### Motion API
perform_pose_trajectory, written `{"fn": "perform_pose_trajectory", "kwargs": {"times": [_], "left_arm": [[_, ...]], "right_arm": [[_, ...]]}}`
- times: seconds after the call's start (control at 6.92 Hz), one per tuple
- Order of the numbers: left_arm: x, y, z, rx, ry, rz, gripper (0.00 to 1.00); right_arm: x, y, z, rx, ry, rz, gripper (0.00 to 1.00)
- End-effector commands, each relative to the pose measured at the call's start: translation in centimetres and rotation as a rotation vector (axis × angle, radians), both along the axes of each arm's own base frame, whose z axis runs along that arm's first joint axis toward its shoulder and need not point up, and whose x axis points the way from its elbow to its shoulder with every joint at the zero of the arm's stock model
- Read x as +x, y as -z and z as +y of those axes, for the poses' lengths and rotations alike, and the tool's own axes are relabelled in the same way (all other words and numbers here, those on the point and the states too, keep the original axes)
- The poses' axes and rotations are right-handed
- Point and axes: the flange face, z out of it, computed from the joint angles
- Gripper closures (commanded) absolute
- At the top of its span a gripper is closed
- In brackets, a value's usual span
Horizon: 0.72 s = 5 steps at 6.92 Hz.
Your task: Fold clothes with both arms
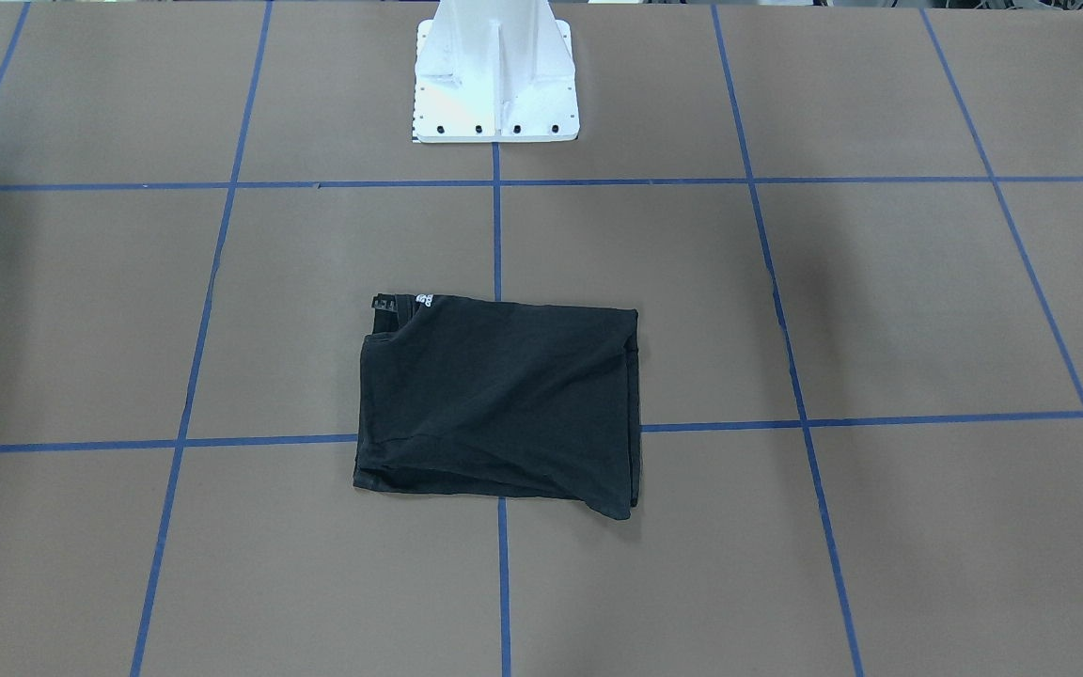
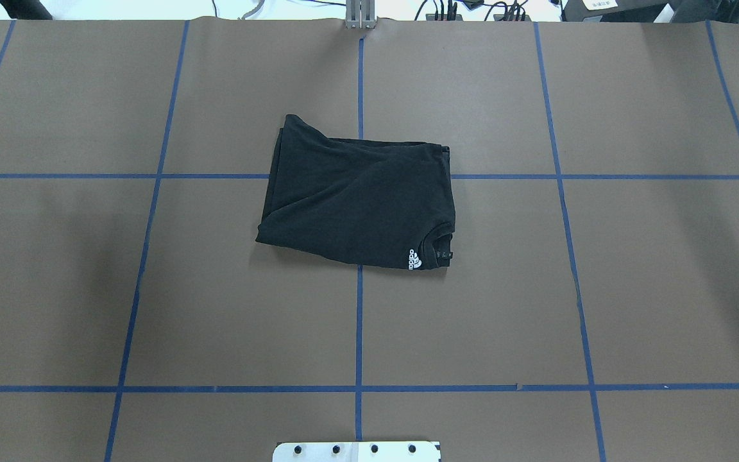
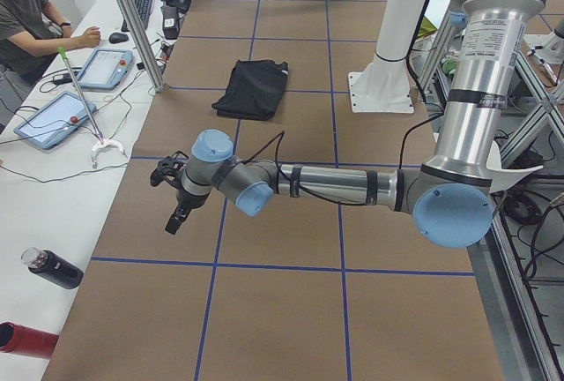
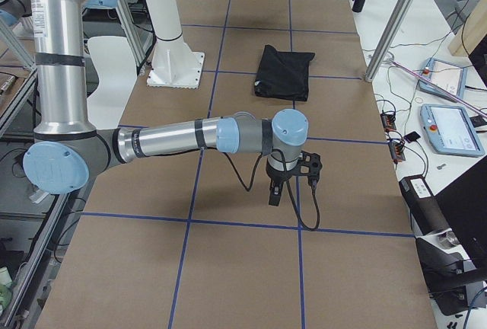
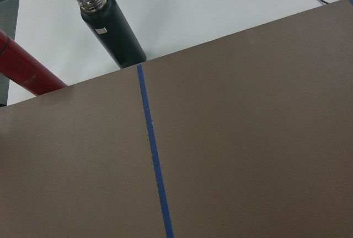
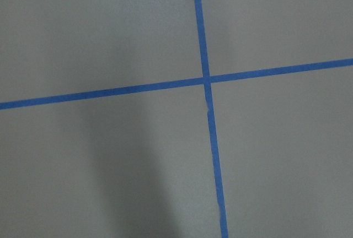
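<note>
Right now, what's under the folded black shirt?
The brown table and blue tape lines that run in beneath the T-shirt. Where they cross is covered, and anything between its folds cannot be seen.

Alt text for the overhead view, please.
A black T-shirt, folded into a rough rectangle, lies mid-table on brown paper gridded with blue tape. A small white logo marks its lower right corner; a white base plate edges the bottom.

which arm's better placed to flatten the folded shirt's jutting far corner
Left, marginally. The shirt straddles the centre line, but its jutting corner lies in the robot's left half. Both the left gripper and right gripper hang far off on opposite sides, similarly distant.
</note>
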Motion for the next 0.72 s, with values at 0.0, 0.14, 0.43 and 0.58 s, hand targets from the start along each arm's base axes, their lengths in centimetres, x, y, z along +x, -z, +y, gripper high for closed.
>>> {"fn": "perform_pose_trajectory", "kwargs": {"times": [0.0,0.14,0.43,0.58], "left_arm": [[-5.4,-0.4,0.6,-0.105,-0.152,-0.131,0.00],[-6.6,0.0,1.4,-0.156,-0.186,-0.146,0.00],[-5.6,-2.0,4.5,-0.295,-0.237,0.028,0.00],[-4.9,-1.8,7.1,-0.314,-0.258,0.127,0.00]], "right_arm": [[1.2,-1.4,1.5,-0.002,0.004,-0.009,0.00],[1.2,-1.7,1.6,-0.007,0.004,-0.009,0.00],[1.4,-1.6,1.7,-0.005,-0.001,-0.012,0.00],[1.3,-1.5,1.7,-0.004,0.000,-0.020,0.00]]}}
